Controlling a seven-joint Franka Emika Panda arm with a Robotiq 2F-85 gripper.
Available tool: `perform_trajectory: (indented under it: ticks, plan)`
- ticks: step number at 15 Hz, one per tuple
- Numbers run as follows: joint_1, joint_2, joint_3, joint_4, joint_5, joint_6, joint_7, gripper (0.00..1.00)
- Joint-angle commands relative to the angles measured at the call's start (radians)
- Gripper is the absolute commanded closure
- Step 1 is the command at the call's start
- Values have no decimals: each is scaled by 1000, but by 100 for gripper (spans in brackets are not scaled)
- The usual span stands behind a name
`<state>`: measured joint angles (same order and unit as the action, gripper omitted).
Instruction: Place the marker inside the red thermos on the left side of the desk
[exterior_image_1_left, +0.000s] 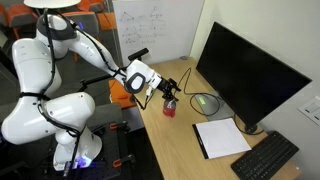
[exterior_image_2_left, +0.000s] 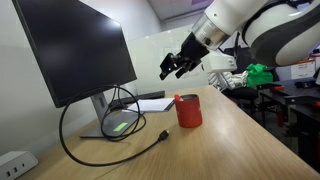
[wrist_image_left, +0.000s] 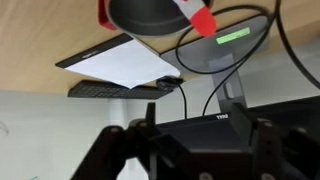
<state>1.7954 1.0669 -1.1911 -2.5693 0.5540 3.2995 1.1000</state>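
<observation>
One red thermos (exterior_image_2_left: 188, 110) stands on the desk (exterior_image_2_left: 240, 140), and everything else sits around it. The gripper (exterior_image_2_left: 176, 66) hangs just above the thermos and a little to the monitor side, not touching it. Its fingers are spread apart, and I can see nothing between them in the wrist view either.

The marker (wrist_image_left: 201, 20) seems to be in the thermos already. From the wrist camera, a short whitish stick with a red end leans over the greyish rim from the dark inside. The second exterior view also shows the red end sticking up out of the thermos.

Beyond the thermos are the monitor (exterior_image_2_left: 75, 50) and a looping black cable (exterior_image_2_left: 100, 150). The white paper pad (exterior_image_1_left: 222, 137) and keyboard (exterior_image_1_left: 265, 158) lie farther along the desk, well apart from it.

My read is that the drop is made and the task is nearly finished. What's left is to lift straight up and away from the thermos, keeping the open fingers clear of the rim and the protruding marker end so nothing tips.
</observation>
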Motion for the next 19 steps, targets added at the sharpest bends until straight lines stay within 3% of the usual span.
perform_trajectory:
  ticks: [1, 8, 12, 19]
  plan:
    - [-62, -213, -36, 25, -4, -53, -126, 0]
    - [-136, -354, -186, 172, -60, -441, -245, 0]
    - [-226, -464, -193, 251, -146, -607, -321, 0]
    - [-401, -661, -168, 301, -291, -795, -526, 0]
